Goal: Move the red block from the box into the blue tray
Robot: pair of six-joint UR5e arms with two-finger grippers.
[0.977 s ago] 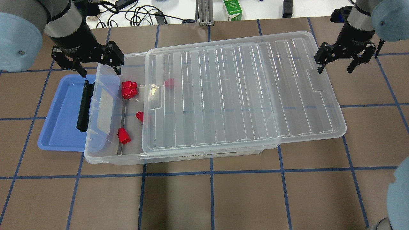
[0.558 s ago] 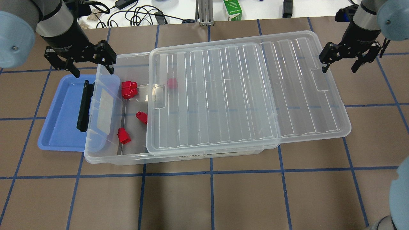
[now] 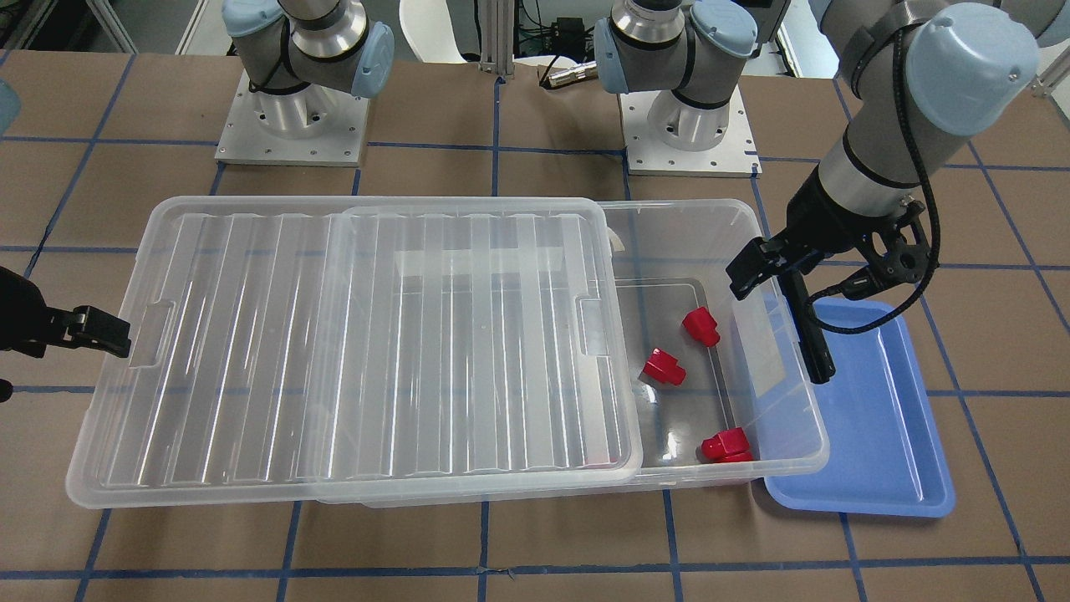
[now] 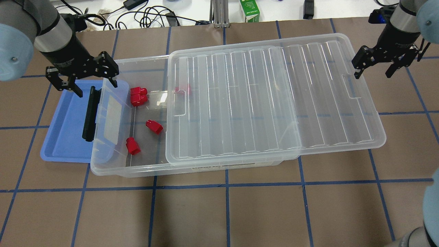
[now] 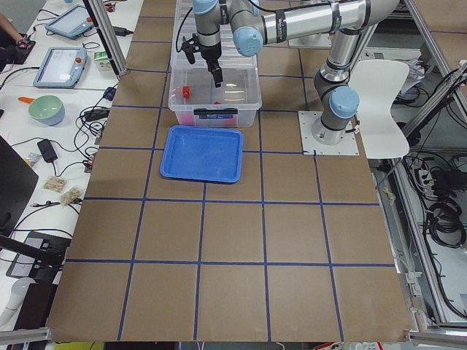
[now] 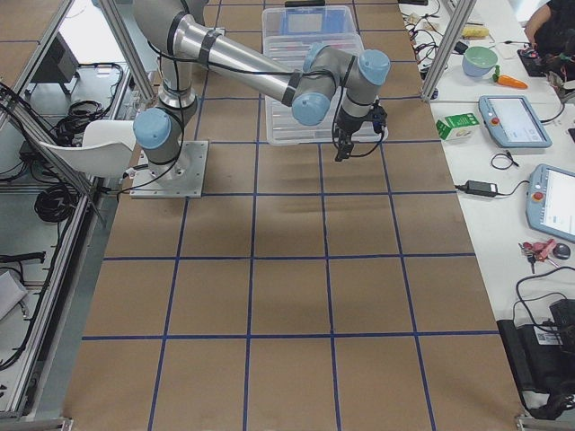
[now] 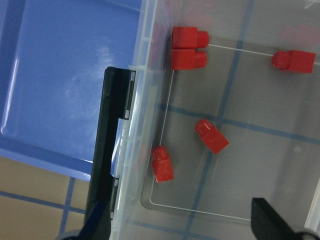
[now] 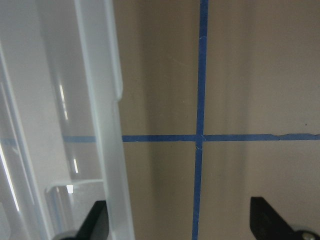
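Plainly a robotics lab: 2 grey jointed robot arms with pale-blue joint caps [image 3: 873, 159], bolted on square metal base plates [image 3: 242, 149] to a brown table [image 4: 260, 212] gridded with blue tape lines [image 4: 227, 212]; slanted aluminium frame posts [image 6: 437, 49]; white side benches [image 6: 490, 224] carrying blue-rimmed touchscreen teach pendants [image 6: 514, 121] and tangled black cables [image 4: 151, 17].

left gripper [image 4: 96, 88] open, right gripper [image 4: 373, 75] open

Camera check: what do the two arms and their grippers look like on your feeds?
The left arm and right arm are silver-grey tubes with pale blue joint caps and black wrist sections; a black cable loops by the left wrist. The left gripper and right gripper are black, each with two angular fingers.
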